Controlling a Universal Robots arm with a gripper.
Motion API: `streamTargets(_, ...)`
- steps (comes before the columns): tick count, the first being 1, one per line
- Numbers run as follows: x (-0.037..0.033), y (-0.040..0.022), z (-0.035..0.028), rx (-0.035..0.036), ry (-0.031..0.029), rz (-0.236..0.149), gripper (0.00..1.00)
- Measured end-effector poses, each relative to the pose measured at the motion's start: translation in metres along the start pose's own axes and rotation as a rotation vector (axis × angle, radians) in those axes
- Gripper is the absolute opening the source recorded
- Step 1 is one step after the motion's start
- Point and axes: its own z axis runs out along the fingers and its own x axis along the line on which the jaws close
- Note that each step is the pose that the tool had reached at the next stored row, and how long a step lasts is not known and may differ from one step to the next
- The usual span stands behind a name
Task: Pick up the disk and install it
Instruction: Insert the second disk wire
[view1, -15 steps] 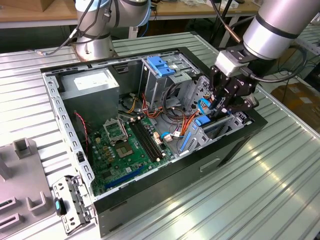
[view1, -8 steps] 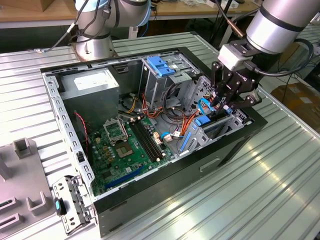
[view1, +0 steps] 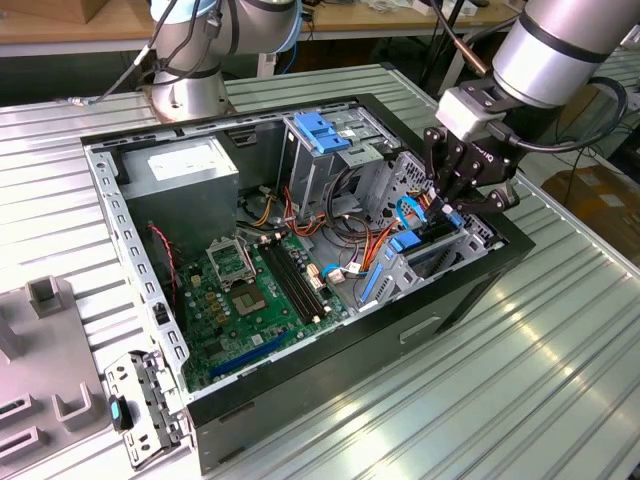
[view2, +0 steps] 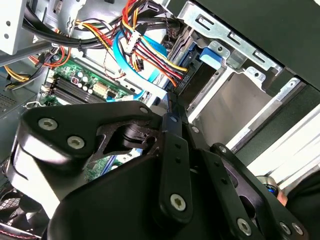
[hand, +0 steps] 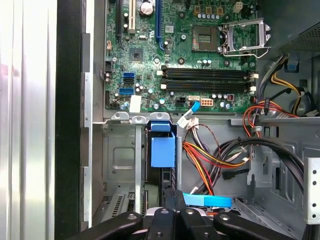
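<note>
The disk (view1: 405, 244) sits in the metal drive cage at the open computer case's front corner, on the exterior view's right. Its blue end tab (hand: 162, 150) faces the motherboard, with the dark body running back under my fingers. In the second wrist view the same blue tab (view2: 210, 55) shows at the mouth of the cage. My gripper (view1: 447, 212) hangs just above the cage's outer end. Its fingers are shut together with nothing between them in both wrist views (hand: 172, 198) (view2: 170, 102), right over the disk's near end.
Bundled red, yellow and black wires (hand: 210, 155) and a flat blue cable (hand: 207, 201) lie beside the cage. The motherboard (view1: 250, 290) covers part of the case floor. A light-blue latch plate (view1: 322, 130) tops the rear bay. A metal latch on the case's edge sticks out over the ribbed table.
</note>
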Motion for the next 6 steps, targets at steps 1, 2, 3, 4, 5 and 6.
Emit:
streamTargets(1, 0.0000, 0.0000, 0.0000, -0.0001, 0.0000, 0.000, 0.11)
streamTargets(2, 0.0000, 0.0000, -0.0001, 0.0000, 0.0000, 0.000, 0.11)
streamTargets(3, 0.0000, 0.0000, -0.0001, 0.0000, 0.0000, 0.000, 0.11)
streamTargets(4, 0.0000, 0.0000, -0.0001, 0.0000, 0.0000, 0.000, 0.11)
streamTargets(5, 0.0000, 0.0000, -0.0001, 0.0000, 0.0000, 0.000, 0.11)
streamTargets(6, 0.0000, 0.0000, -0.0002, 0.0000, 0.0000, 0.000, 0.11)
